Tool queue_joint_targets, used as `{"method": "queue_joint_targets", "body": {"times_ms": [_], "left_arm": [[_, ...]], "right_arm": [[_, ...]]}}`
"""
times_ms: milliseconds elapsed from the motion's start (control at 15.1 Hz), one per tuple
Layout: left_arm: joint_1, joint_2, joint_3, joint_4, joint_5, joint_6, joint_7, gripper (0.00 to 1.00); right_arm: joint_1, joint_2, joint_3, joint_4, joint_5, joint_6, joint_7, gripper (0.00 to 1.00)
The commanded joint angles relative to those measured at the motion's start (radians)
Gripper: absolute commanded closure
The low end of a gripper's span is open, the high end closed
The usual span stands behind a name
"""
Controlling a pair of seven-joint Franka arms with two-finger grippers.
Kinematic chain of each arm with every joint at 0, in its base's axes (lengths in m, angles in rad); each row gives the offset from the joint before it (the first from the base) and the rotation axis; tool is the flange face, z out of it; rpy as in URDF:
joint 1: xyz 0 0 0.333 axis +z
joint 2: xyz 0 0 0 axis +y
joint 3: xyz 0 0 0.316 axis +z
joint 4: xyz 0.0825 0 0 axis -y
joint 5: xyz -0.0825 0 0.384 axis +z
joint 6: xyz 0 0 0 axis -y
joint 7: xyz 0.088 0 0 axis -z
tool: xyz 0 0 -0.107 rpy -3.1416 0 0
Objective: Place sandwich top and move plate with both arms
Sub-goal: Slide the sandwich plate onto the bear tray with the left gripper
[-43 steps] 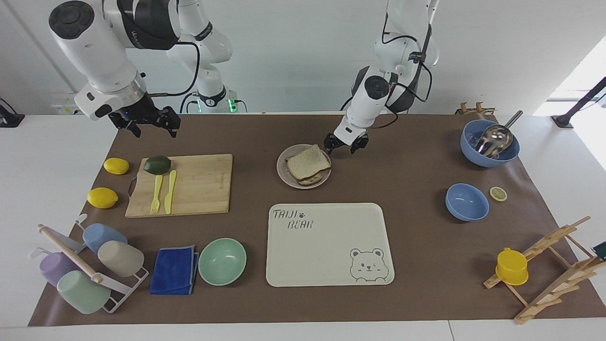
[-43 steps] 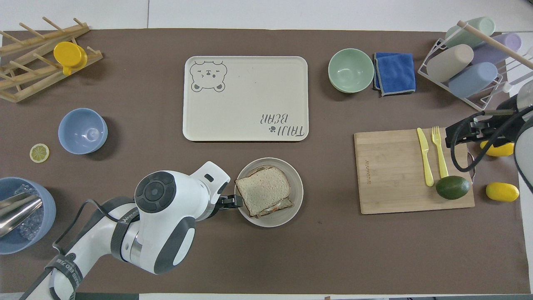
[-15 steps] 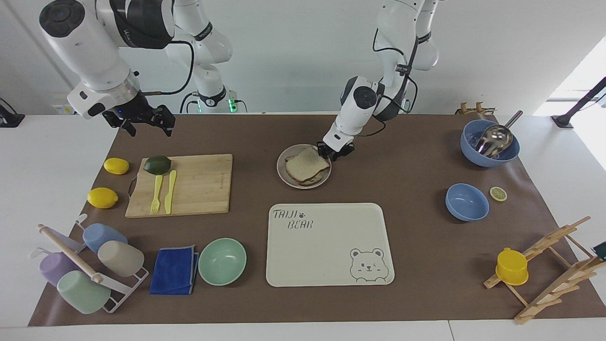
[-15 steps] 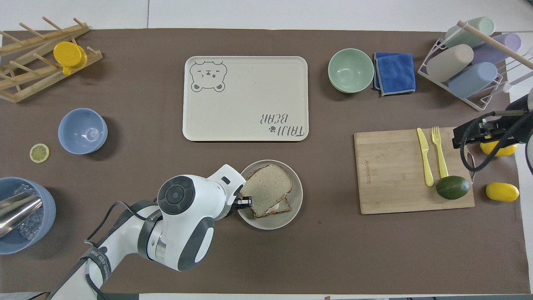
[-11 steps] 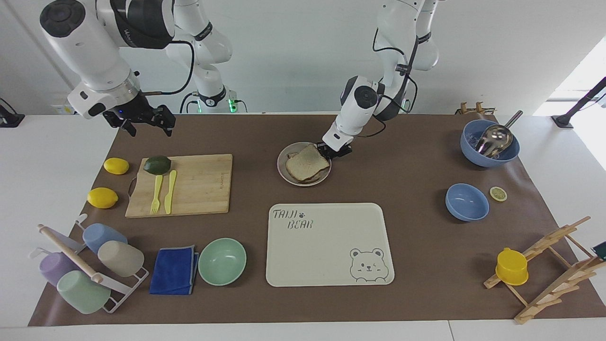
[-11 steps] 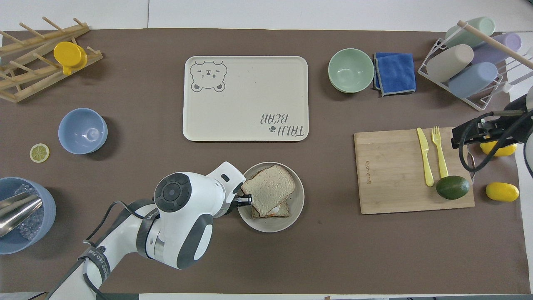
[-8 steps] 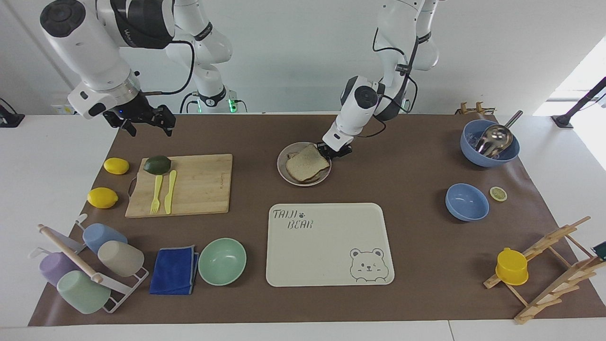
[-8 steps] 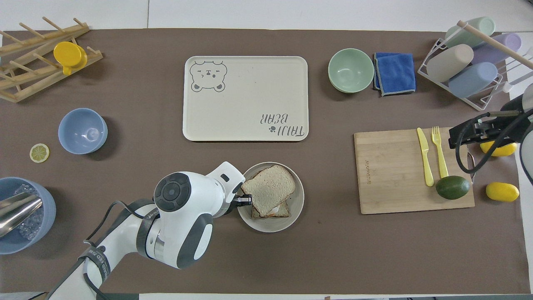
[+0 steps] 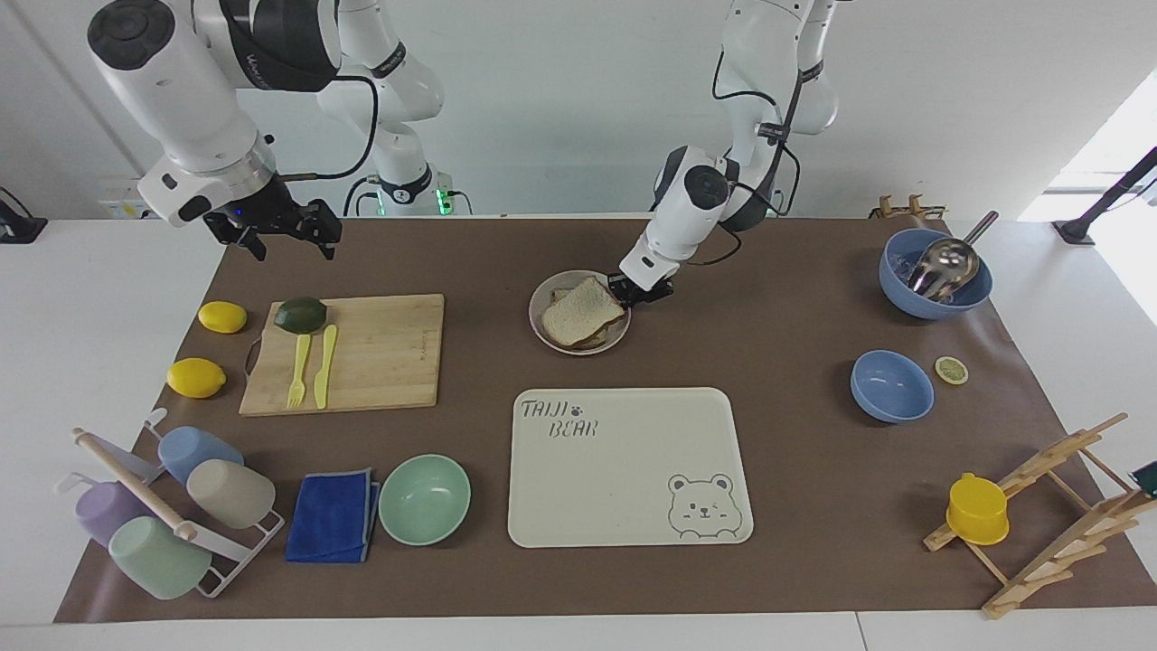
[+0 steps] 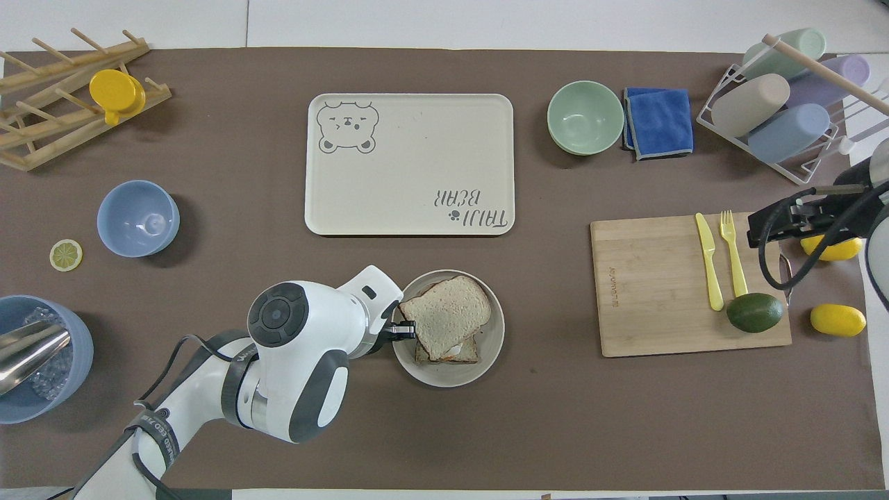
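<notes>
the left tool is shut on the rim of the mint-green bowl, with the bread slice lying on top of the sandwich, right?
Not quite. The left tool is shut on the rim of the plate, not a bowl; the overhead view shows it clearly. The bread slice does lie on top of the sandwich.

On the desk there are 2 robot arms, the left arm and the right arm. There is 1 plate carrying 2 bread slices, 1 tray, 1 cutting board, 1 avocado, 2 lemons and 1 lemon slice. There are 3 bowls: 2 blue bowls and 1 green bowl. Also 1 fork, 1 knife, 1 blue cloth, 4 cups on a rack, 1 yellow cup and 1 metal scoop.
</notes>
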Motion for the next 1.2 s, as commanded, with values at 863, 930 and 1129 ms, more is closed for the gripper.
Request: {"method": "queue_joint_targets", "body": {"times_ms": [863, 930, 1129], "left_arm": [[0.252, 0.151, 0.006, 0.443, -0.05, -0.319, 0.144, 1.0], [0.255, 0.178, 0.008, 0.487, -0.05, -0.322, 0.142, 1.0], [0.26, 0.284, 0.013, 0.656, -0.038, -0.362, 0.138, 1.0]], "right_arm": [[-0.006, -0.018, 0.017, 0.002, -0.002, 0.004, -0.018, 0.0], [-0.006, -0.018, 0.017, 0.002, -0.003, 0.004, -0.018, 0.0], [-0.006, -0.018, 0.017, 0.002, -0.002, 0.004, -0.018, 0.0]]}}
